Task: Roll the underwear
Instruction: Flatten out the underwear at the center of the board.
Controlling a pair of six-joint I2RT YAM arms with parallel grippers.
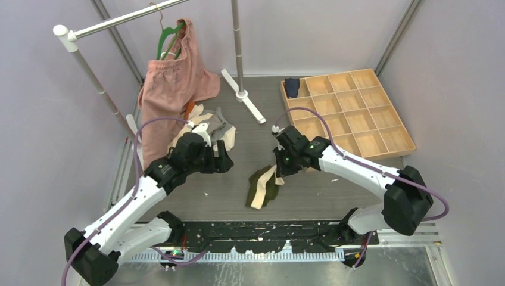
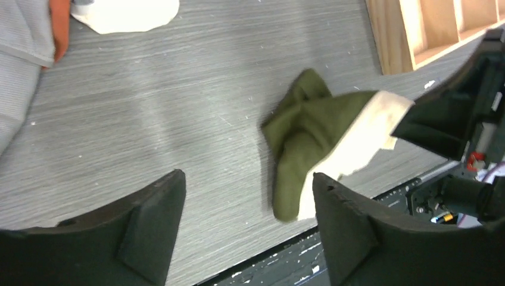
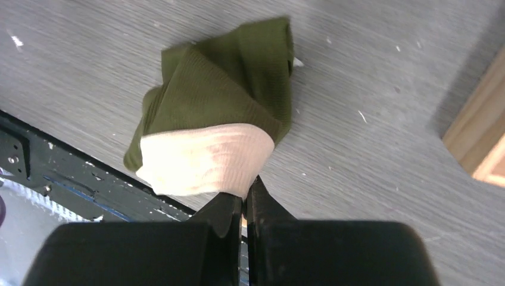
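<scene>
Right pincer (image 3: 245, 192) clamped on the cream waistband (image 3: 202, 161) of the olive underwear (image 3: 221, 89), bunched just inside the bench's (image 1: 238, 196) near edge. Left pincer (image 2: 245, 187) jaws apart, empty, with open bench between them.

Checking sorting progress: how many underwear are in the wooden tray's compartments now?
1. A navy underwear sits in the far-left corner compartment of the wooden tray. The right arm covers some near-left compartments, so another could be hidden there.
</scene>
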